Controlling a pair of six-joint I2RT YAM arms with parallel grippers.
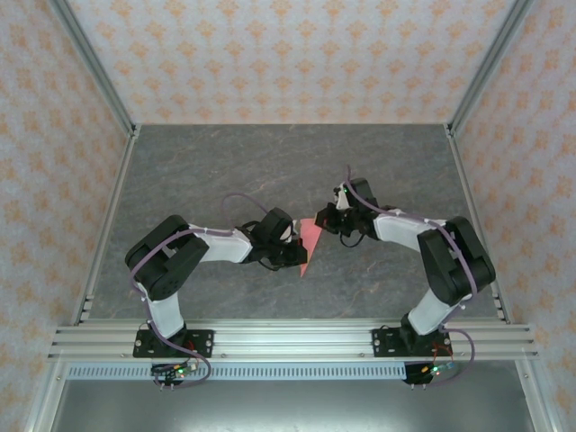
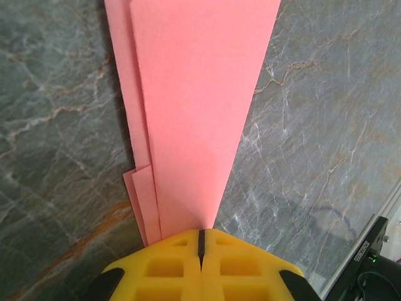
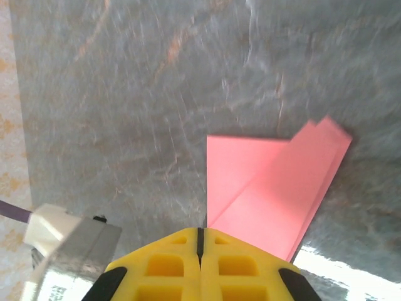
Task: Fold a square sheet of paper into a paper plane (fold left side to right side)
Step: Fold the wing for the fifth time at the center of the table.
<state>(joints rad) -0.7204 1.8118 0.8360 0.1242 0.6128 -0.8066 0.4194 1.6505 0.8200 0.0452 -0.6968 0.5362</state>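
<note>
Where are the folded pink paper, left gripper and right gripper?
folded pink paper (image 2: pixel 194 113), left wrist view, middle of its top layer.
left gripper (image 2: pixel 201 233), left wrist view, seam between its yellow fingers' tips.
right gripper (image 3: pixel 200 232), right wrist view, seam between its yellow fingers' tips.

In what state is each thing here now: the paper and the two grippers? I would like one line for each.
sheet of paper: folded into a long pointed shape with overlapping layers, lying on the table.
left gripper: jaws shut, at the paper's narrow point; whether they pinch it cannot be told.
right gripper: jaws shut, at the paper's edge.
</note>
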